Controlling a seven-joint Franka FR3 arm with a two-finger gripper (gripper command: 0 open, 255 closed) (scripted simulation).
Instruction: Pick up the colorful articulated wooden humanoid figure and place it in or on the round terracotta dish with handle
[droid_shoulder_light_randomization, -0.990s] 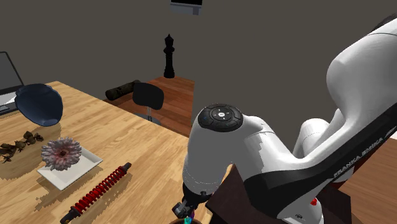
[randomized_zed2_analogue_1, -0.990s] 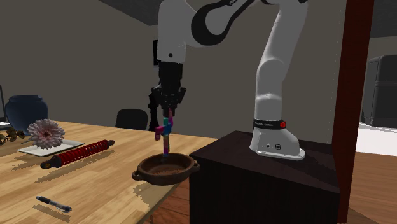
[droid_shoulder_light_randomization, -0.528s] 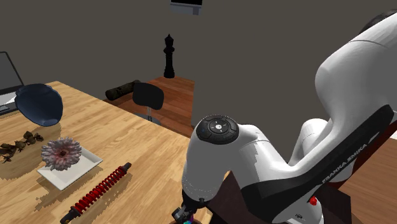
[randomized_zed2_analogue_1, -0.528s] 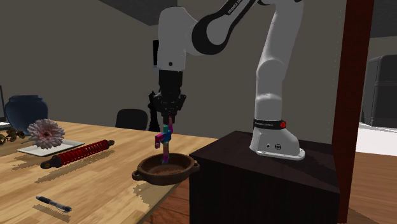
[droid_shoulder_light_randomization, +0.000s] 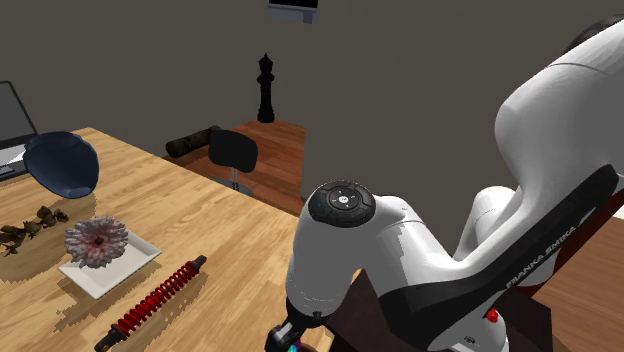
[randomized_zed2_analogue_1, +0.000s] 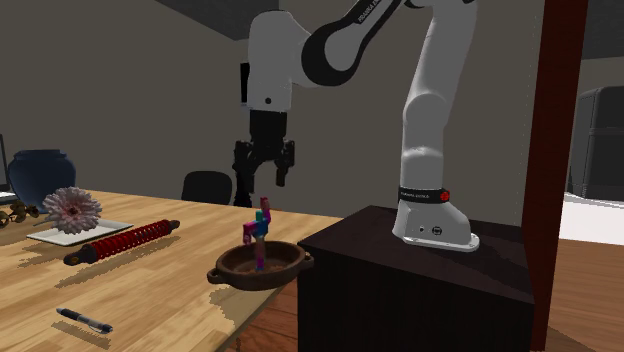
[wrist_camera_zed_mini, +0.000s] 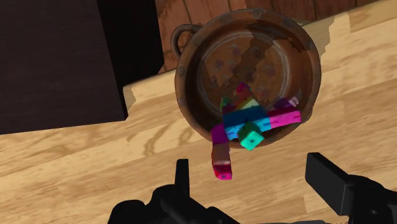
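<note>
White arm (randomized_zed2_analogue_1: 440, 90), dark joint bands (randomized_zed2_analogue_1: 330, 48), round black cap (droid_shoulder_light_randomization: 342, 199), Franka Emika lettering (droid_shoulder_light_randomization: 545, 262), red dot (randomized_zed2_analogue_1: 445, 194), all-black two-finger end effector (randomized_zed2_analogue_1: 264, 180)

The figure (randomized_zed2_analogue_1: 259, 234) is a small blocky doll of bright pieces: blue torso, teal block, magenta and pink limbs, a touch of red and green. It stands roughly upright in the dish (randomized_zed2_analogue_1: 255, 279), its lower end down in the bowl, its top well above the rim. From above, one magenta limb reaches out over the rim.

The dish is round, brown, worn and mottled inside, with small loop handles. It sits at the table (randomized_zed2_analogue_1: 150, 290) edge, just beside the stand (randomized_zed2_analogue_1: 420, 270).
</note>
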